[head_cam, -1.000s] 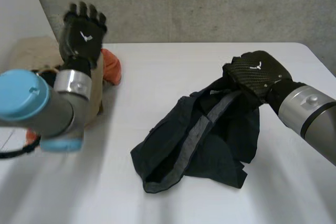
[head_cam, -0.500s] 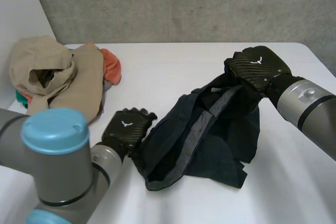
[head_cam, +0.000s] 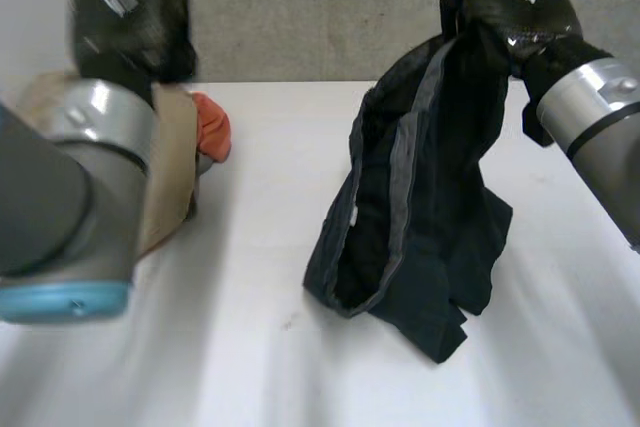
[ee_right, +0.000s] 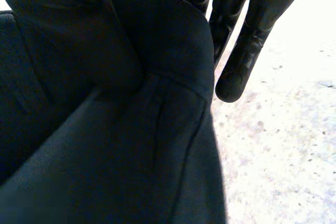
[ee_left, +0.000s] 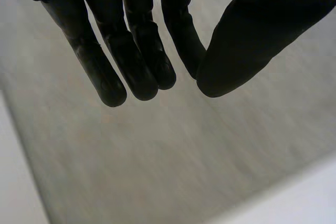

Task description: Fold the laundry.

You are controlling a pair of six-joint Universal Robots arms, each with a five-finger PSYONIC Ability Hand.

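Observation:
A dark garment with a grey band hangs from my right hand, which is raised high over the table's right side. Its lower end hangs loose above the white table. In the right wrist view the thumb presses a fold of the garment against the fingers, so this hand is shut on it. My left hand is up in the air at the far left, away from the garment. In the left wrist view its fingers and thumb are drawn together with nothing between them.
A pile of other laundry lies at the table's far left, with a beige cloth and an orange piece, partly behind my left arm. A grey wall stands behind the table.
My right hand has lifted the dark garment up off the table. My left hand left the garment's near-left edge, swung up to the far left and closed.

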